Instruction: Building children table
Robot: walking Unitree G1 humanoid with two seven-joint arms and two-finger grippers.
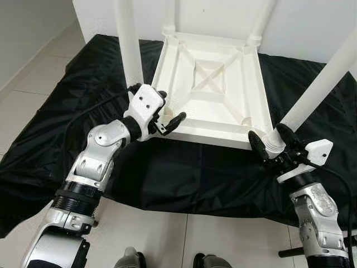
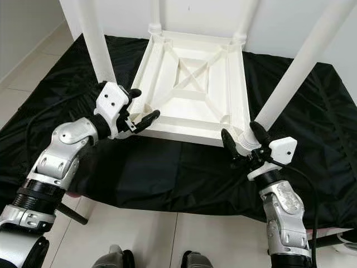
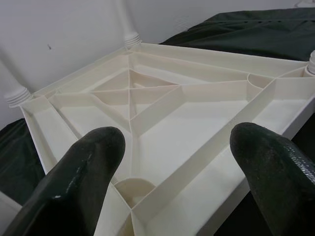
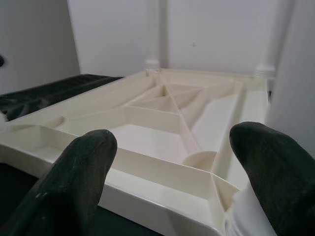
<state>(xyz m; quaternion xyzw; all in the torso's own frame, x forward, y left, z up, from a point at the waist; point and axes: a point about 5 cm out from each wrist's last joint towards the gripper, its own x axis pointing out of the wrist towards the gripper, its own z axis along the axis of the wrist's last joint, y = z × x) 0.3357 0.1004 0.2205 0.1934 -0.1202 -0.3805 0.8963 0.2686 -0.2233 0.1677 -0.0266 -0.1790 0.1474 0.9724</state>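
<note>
- Left eye view: upturned white plastic ribbed tabletop (image 1: 215,89) lies on black cloth (image 1: 195,167).
- Left gripper (image 1: 167,114), fingers apart, straddles its near-left corner.
- Right gripper (image 1: 271,144), fingers apart, flanks the near-right white leg (image 1: 318,84).

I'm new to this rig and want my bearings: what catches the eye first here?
A white children's table lies upside down on a black cloth, its legs pointing up. The right gripper has its jaws open around the base of the near right leg. The left gripper, jaws open, is at the table's near left corner.

Head cameras look down on the upturned table (image 1: 209,89); both wrist cameras view its underside close up.
</note>
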